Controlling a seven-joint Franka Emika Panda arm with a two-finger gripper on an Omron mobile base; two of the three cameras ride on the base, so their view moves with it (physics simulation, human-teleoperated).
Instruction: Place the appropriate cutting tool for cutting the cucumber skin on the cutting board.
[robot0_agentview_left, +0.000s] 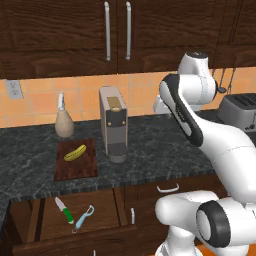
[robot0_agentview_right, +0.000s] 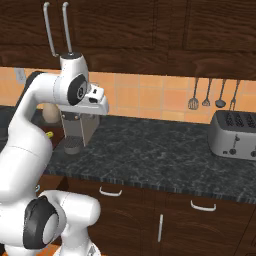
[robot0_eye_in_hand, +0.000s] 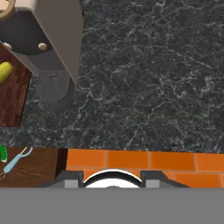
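pincer: open | below: coffee machine on counter | far below-left: peeler in drawer

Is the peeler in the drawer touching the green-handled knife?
Apart. In the left base view, bare drawer floor shows between the peeler and the knife.

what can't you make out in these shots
- Cucumber: cut off by the hand view's left edge.
- Knife: hand view's left edge leaves just a green bit.
- Board: mostly behind the arm in the right base view.
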